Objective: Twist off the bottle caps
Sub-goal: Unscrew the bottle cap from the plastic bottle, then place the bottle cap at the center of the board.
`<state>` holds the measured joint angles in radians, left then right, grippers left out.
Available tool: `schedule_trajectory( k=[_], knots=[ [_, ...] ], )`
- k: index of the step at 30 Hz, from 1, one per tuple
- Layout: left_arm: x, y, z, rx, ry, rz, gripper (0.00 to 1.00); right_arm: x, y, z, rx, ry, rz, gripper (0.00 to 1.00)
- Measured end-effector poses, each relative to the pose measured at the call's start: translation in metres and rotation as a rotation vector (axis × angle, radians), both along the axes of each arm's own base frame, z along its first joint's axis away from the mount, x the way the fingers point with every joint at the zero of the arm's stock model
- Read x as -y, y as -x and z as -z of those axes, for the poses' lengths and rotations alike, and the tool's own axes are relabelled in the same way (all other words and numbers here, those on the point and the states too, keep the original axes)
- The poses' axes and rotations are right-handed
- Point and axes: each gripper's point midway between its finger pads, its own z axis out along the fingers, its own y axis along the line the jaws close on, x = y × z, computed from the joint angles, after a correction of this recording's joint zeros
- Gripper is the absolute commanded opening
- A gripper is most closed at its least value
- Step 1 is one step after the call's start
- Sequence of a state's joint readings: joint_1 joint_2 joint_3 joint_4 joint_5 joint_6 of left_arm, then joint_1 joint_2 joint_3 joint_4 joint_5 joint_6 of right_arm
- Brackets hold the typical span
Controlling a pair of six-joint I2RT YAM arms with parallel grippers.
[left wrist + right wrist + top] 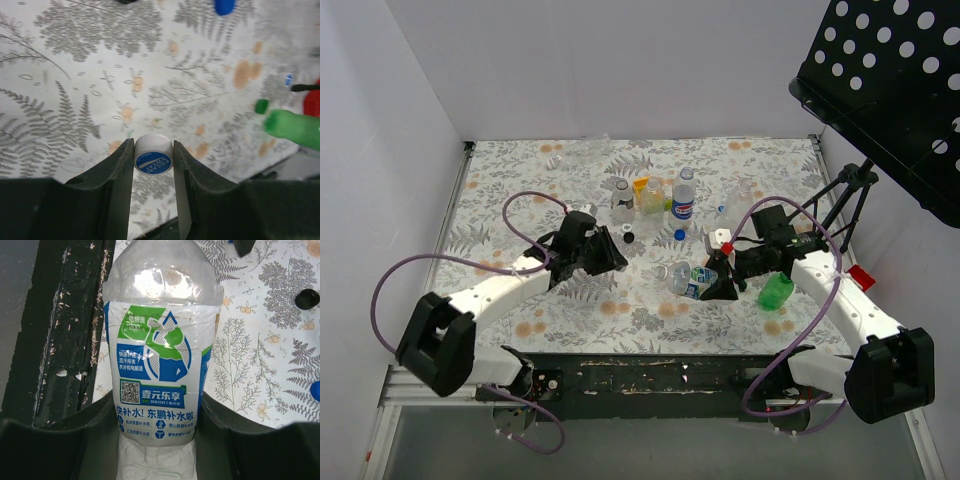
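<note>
Left jaws are pinching a white cap [153, 155] with a blue top, closed narrow around it over the table [75, 60]; right jaws are gripping a labelled bottle [160, 365] across its middle. I am judging this cap freed, so I am aiming to lower it onto a bare patch and release gently, holding the bottle steady. A green bottle [295, 129] is lying near, a blue cap [224, 6] and a black cap [306, 299] are sitting loose, and standing bottles [683, 195] are crowding the far reach.

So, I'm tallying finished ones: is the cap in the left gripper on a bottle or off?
Off. The left gripper pinches the white cap alone; only tablecloth shows beneath it.
</note>
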<state>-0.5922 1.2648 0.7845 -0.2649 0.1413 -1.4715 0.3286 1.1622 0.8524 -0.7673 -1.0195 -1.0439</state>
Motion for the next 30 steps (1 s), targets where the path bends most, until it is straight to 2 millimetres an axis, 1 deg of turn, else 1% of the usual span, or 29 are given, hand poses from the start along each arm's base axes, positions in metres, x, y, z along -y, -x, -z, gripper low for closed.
schedule_trajectory(
  k=[2, 5, 7, 8, 9, 10, 11, 14, 16, 23, 24, 25, 26, 28, 30],
  knots=[
    [-0.006, -0.008, 0.03, -0.048, -0.065, -0.029, 0.0, 0.0, 0.0, -0.001, 0.002, -0.002, 0.0, 0.15],
    [-0.013, -0.016, 0.067, -0.102, -0.145, -0.051, 0.0, 0.0, 0.0, -0.002, 0.005, -0.003, 0.001, 0.15],
    [-0.016, -0.02, 0.086, -0.126, -0.195, -0.059, 0.0, 0.0, 0.0, -0.002, 0.006, -0.003, 0.001, 0.15],
    [-0.017, -0.024, 0.094, -0.134, -0.221, -0.061, 0.02, 0.0, 0.0, -0.002, 0.006, -0.003, 0.001, 0.15],
    [-0.015, -0.029, 0.098, -0.134, -0.229, -0.061, 0.06, 0.0, 0.0, -0.002, 0.006, -0.003, 0.001, 0.15],
    [-0.014, -0.037, 0.096, -0.115, -0.237, -0.066, 0.1, 0.0, 0.0, -0.002, 0.007, -0.003, 0.001, 0.15],
    [-0.013, -0.047, 0.096, -0.095, -0.251, -0.073, 0.17, 0.0, 0.0, -0.002, 0.007, -0.003, 0.001, 0.15],
    [-0.014, -0.055, 0.096, -0.07, -0.272, -0.08, 0.42, 0.0, 0.0, -0.002, 0.008, -0.003, 0.001, 0.15],
    [-0.016, -0.057, 0.097, -0.057, -0.291, -0.082, 0.5, 0.0, 0.001, -0.002, 0.006, -0.003, 0.001, 0.15],
    [-0.021, -0.068, 0.089, -0.008, -0.34, -0.078, 0.79, 0.001, 0.003, 0.002, -0.012, 0.001, 0.005, 0.15],
    [-0.022, -0.069, 0.086, 0.002, -0.345, -0.076, 0.85, 0.001, 0.003, 0.002, -0.014, 0.001, 0.006, 0.15],
    [-0.023, -0.069, 0.081, 0.016, -0.348, -0.071, 0.93, 0.001, 0.003, 0.002, -0.017, 0.001, 0.007, 0.15],
    [-0.024, -0.069, 0.071, 0.042, -0.344, -0.063, 0.98, 0.0, 0.003, 0.001, -0.02, -0.002, 0.007, 0.16],
    [-0.023, -0.07, 0.042, 0.113, -0.311, -0.049, 0.98, -0.001, 0.004, -0.001, -0.035, -0.013, 0.009, 0.16],
    [-0.019, -0.063, -0.003, 0.233, -0.223, -0.009, 0.98, -0.003, 0.006, -0.005, -0.061, -0.035, 0.011, 0.16]
  ],
)
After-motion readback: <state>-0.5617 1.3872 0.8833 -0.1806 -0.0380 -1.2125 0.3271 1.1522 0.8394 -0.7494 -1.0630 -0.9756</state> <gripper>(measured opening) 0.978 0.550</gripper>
